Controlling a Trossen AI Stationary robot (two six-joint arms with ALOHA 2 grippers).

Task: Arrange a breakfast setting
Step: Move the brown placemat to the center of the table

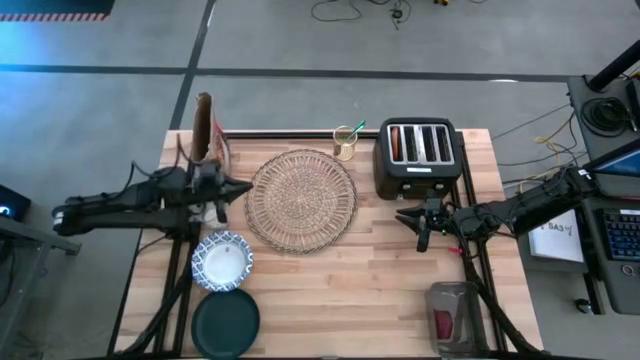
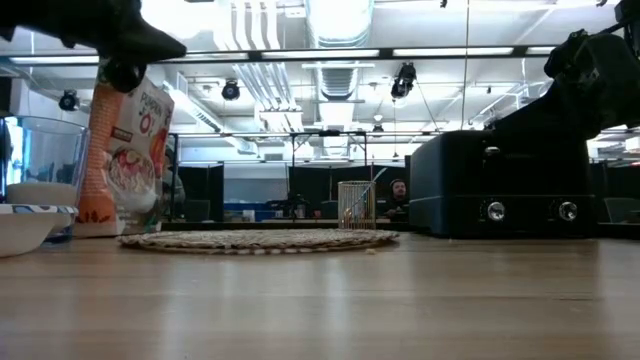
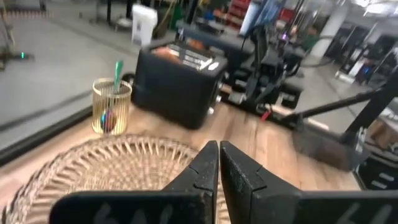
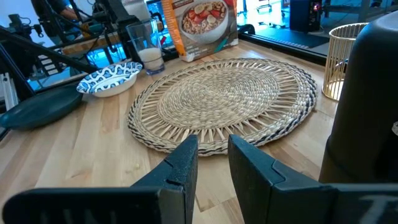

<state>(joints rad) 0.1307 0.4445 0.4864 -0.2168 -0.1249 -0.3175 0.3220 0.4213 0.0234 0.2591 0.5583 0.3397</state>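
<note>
1. Left gripper (image 1: pixel 243 187) hovers at the placemat's (image 1: pixel 301 200) edge, jaws together, holding nothing.
2. Right gripper (image 1: pixel 408 217) waits before the toaster (image 1: pixel 417 156), jaws slightly apart, empty.
3. Bowl (image 1: pixel 222 260) and plate (image 1: pixel 226 324) sit on the desk (image 1: pixel 370 300), beside the placemat.

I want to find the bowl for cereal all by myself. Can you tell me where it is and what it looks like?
Find the big round woven placemat in the middle of the wooden table. Toward the table's front-left corner sit two round dishes, and the bowl is the one nearer the placemat. It is white with a blue pattern, while the plate beside it is plain dark teal.
</note>
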